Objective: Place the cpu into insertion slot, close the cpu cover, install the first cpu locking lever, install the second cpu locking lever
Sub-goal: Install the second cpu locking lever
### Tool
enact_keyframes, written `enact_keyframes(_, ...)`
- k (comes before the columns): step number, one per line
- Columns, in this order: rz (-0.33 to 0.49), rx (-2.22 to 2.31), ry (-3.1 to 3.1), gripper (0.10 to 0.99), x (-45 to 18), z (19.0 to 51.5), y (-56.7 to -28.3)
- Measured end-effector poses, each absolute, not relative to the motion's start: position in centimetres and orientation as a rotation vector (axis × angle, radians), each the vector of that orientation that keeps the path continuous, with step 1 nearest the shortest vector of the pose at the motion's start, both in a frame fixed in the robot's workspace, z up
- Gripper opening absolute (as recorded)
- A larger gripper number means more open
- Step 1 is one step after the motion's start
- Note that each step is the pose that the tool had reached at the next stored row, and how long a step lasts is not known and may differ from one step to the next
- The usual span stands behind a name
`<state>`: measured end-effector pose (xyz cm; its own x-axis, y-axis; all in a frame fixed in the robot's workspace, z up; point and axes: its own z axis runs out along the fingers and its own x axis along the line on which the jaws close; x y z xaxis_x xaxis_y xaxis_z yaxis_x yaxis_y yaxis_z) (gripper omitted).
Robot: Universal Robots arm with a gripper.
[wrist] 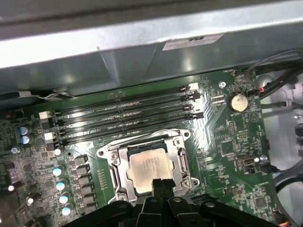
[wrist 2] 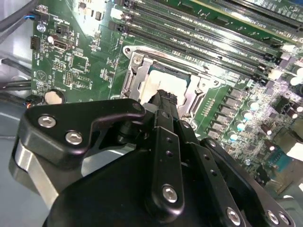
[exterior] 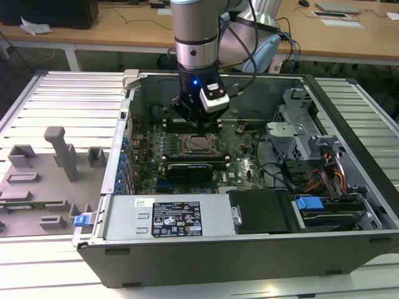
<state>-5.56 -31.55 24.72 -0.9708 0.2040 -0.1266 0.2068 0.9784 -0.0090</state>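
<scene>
Step in hand, as I read it: closing the cpu cover, or just about at the levers.

- The jaws are closed tip to tip, nothing between them. You can see the fingertips (wrist: pixel 156 185) pressed together in the first wrist view.
- The cpu (wrist: pixel 149 169) sits flat in the insertion slot (wrist: pixel 142 143), directly under and just ahead of the jaws' tips.
- The cpu cover (wrist: pixel 181 161) looks laid down around the chip, its window framing the metal top. The jaws' tips are at the near edge of that frame. I can't tell if they touch it.
- Locking levers: I can't tell from these views whether either one is latched, so count both as not done.
- The memory slots (wrist: pixel 123 116) run just beyond the socket on the far side from the jaws.

My judgement on what a next move calls for: you need a firm, small press straight down on the frame, not on the chip. You also need a clear view of the lever ends before hooking anything. Watch side clearance to the memory slots.
</scene>
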Motion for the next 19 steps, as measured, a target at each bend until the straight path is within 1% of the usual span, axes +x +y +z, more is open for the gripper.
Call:
enact_keyframes(3,-0.033,0.313,3.0,0.106,-5.6,25.9,-31.5)
enact_keyframes(5,-0.033,0.313,3.0,0.106,-5.6,25.9,-31.5)
enact_keyframes(9,-0.033,0.313,3.0,0.106,-5.6,26.0,-32.5)
enact_keyframes(11,-0.033,0.313,3.0,0.106,-5.6,26.0,-33.4)
enact_keyframes(15,-0.026,0.313,3.0,0.106,-5.6,25.9,-36.1)
enact_keyframes(19,-0.011,0.312,3.002,0.106,-5.7,25.5,-37.2)
